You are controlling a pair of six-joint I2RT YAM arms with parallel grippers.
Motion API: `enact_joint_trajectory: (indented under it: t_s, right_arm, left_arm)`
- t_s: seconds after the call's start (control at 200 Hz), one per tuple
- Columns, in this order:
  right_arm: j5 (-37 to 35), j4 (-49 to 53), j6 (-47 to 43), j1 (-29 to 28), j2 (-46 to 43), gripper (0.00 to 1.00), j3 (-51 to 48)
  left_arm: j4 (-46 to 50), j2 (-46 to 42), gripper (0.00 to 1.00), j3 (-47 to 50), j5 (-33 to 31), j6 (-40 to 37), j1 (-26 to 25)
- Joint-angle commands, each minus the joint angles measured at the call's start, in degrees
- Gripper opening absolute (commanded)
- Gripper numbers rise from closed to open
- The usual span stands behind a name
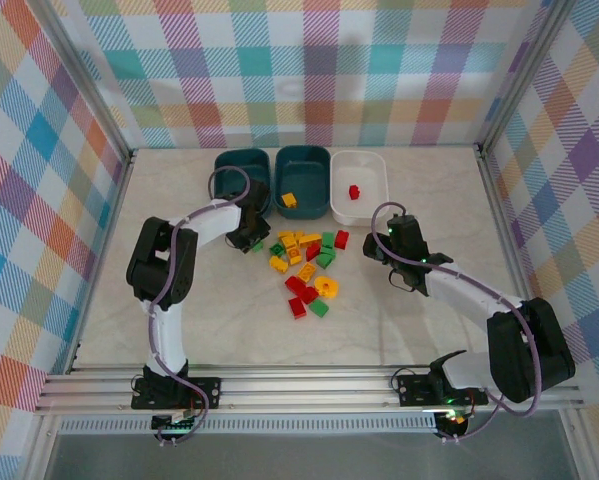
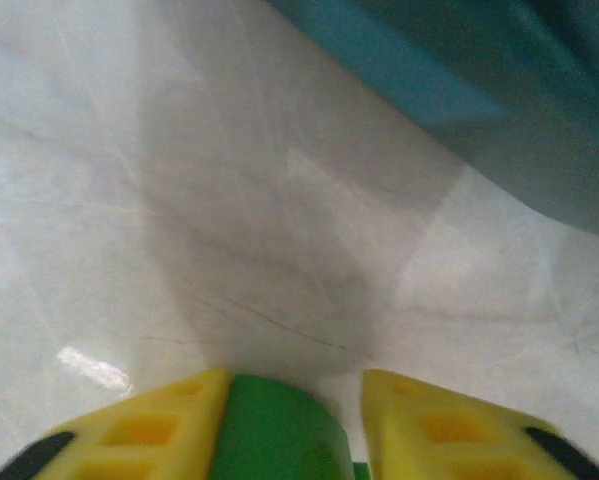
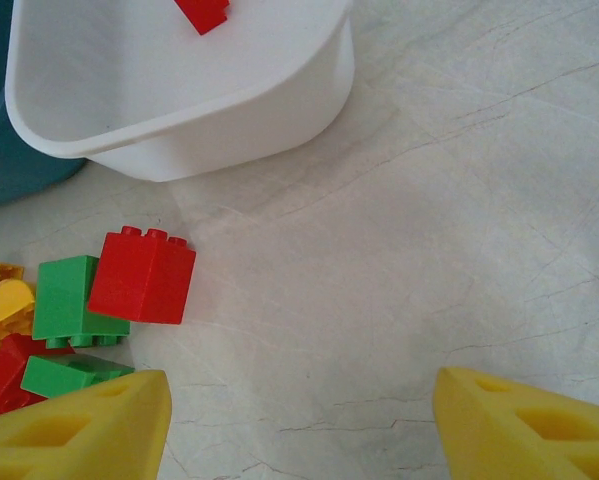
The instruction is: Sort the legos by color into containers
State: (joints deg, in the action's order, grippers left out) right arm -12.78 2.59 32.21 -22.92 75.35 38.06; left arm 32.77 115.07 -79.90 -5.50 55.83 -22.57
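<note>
The marble table (image 1: 229,320) carries three tubs along its far edge. The left teal tub (image 1: 229,165) sits partly behind my arm, the middle teal tub (image 1: 314,165) holds a yellow brick (image 1: 289,200), and the white tub (image 1: 369,205) holds a red brick (image 1: 354,191). The loose bricks (image 1: 304,265) lie just in front. My right gripper (image 3: 299,400) hangs spread wide over bare table, holding nothing. My left gripper (image 2: 294,385) straddles a green brick (image 2: 274,435). One pad touches it and a sliver of table shows beside the other, so I cannot tell whether the grip is firm. I'd squeeze fully, lift straight, then carry it to the left teal tub. The brick's lower half is cut off and that tub's floor is hidden.
</note>
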Motion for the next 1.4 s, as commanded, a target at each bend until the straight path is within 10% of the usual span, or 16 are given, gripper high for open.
enact_joint_trajectory:
  t_s: [0.0,0.445,0.98,1.22,1.395]
  right_arm:
    - [0.7,-0.4,0.5,-0.3,-1.2,0.70,-0.1]
    - [1.1,-0.7,0.9,-0.3,-1.4,0.70,-0.4]
    - [3.0,-1.3,1.2,-0.3,-0.2,0.70,-0.3]
    - [5.1,-2.4,-0.7,-2.8,1.1,0.69,0.6]
    - [-6.9,-1.4,-6.7,-12.2,1.0,0.66,2.5]
  left_arm:
    - [-1.9,-2.1,0.25,2.3,0.1,-1.0,0.0]
    - [3.5,-12.9,0.25,-7.6,-3.7,-17.4,3.0]
    - [20.6,20.5,0.33,-48.9,6.4,-22.7,11.6]
    - [15.0,12.3,0.82,-42.3,11.0,-27.8,9.9]
    - [-0.9,-9.7,0.98,-16.4,11.6,-27.1,7.3]
